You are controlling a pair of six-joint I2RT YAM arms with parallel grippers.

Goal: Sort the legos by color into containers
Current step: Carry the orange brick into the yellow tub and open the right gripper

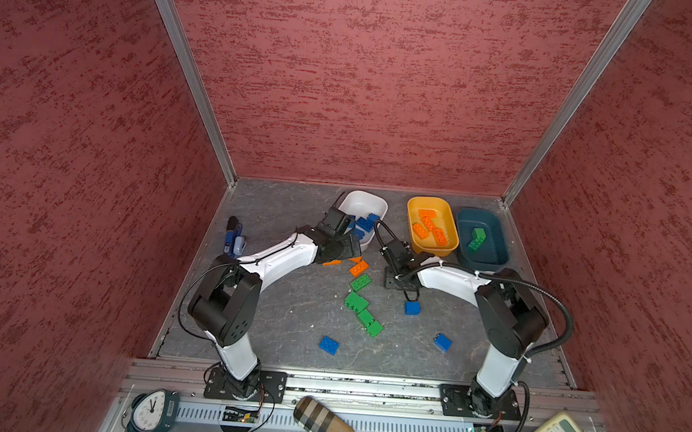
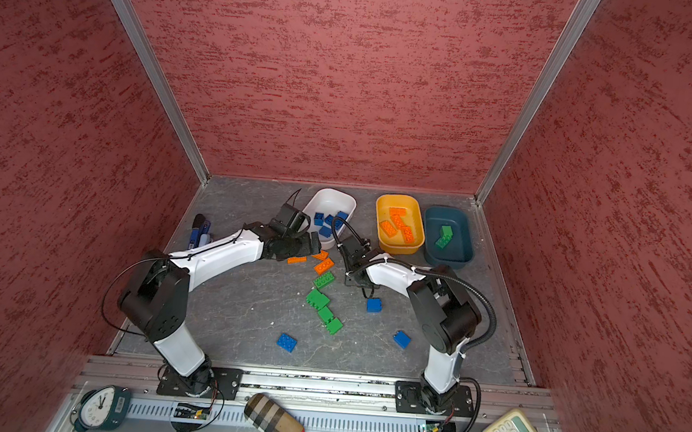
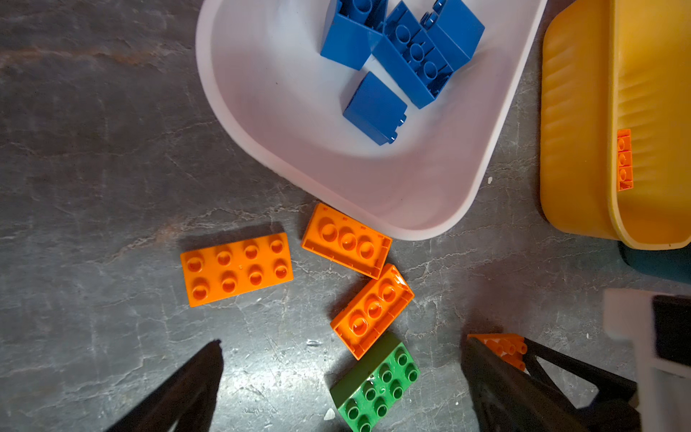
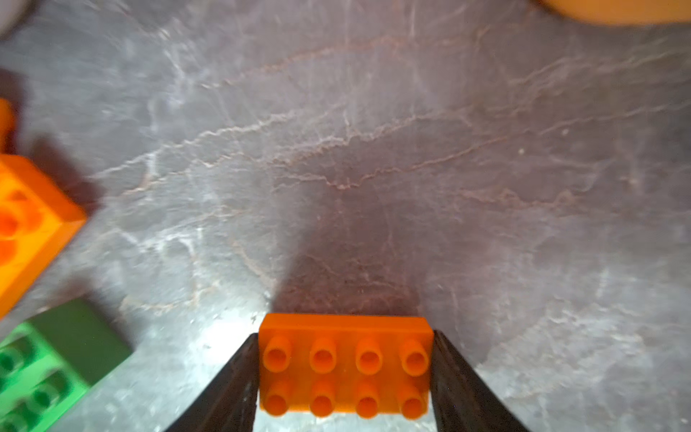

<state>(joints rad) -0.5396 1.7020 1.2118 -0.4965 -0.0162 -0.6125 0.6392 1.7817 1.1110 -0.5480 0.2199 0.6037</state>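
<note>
Gripping an orange brick [image 4: 344,370], bound for the yellow tub [image 1: 413,219].
We judge the pick step nearly complete: the right gripper [image 4: 344,336] clamps the brick by its two short ends, studs toward the wrist camera, over bare table [image 4: 374,149]. We cannot tell whether the brick is clear of the table. The next move calls for a lift and a swing to the yellow tub, about one o'clock from the gripper in a top view, then a release inside. The left gripper [image 3: 342,346] hangs wide open, holding nothing, above loose orange bricks [image 3: 236,269] at six o'clock of the white tub [image 3: 261,123].
</note>
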